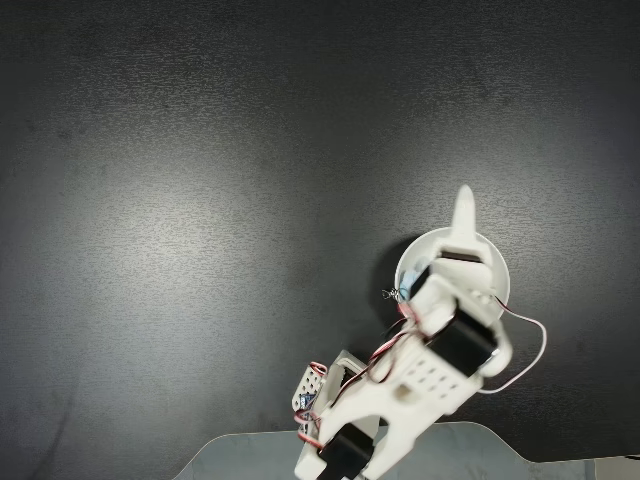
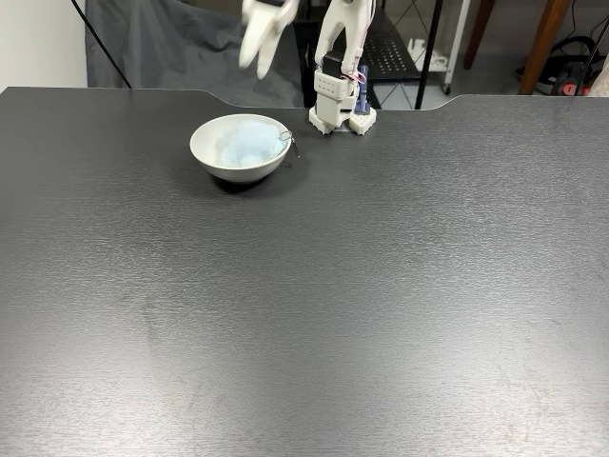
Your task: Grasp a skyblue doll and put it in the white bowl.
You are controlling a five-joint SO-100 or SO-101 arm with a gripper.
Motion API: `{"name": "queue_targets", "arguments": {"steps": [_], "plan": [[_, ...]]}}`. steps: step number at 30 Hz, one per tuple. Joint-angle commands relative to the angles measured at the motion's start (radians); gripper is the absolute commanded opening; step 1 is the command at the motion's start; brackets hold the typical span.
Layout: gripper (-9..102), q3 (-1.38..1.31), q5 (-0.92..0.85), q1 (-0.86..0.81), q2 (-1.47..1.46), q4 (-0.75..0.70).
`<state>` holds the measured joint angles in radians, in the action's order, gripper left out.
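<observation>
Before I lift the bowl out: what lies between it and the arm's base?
Only the key-ring loop over the white bowl rim, then bare tabletop up to the base.

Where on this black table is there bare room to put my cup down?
The table is bare across its whole near stretch and right of the arm's base. It is crowded at the far edge, where the white bowl holding the skyblue doll sits beside the base.

Top-down fixed view: arm covers most of bowl [image 1: 495,262]; doll [image 1: 404,294] beside claw [image 1: 462,215] reduced to blue sliver, key ring barely visible. Claw opening not discernible. Front fixed view: claw [image 2: 264,43] above bowl [image 2: 225,158], blurred, cut by top edge; doll [image 2: 249,143] shape indistinct.
</observation>
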<state>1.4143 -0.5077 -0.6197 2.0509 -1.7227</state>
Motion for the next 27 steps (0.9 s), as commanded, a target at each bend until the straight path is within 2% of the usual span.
{"name": "queue_targets", "arguments": {"steps": [1,6,11,14,18,19,24,27], "plan": [[60,-0.147,0.11,0.118,0.144,-0.049],[58,-0.199,0.307,0.276,0.189,-0.048],[45,-0.215,0.405,0.42,0.179,-0.048],[31,-0.21,0.41,0.466,0.178,-0.048],[0,-0.199,0.397,0.491,0.175,-0.048],[-4,-0.199,0.396,0.491,0.175,-0.048],[8,-0.198,0.397,0.491,0.193,-0.049],[9,-0.213,0.408,0.492,0.235,-0.041]]}}
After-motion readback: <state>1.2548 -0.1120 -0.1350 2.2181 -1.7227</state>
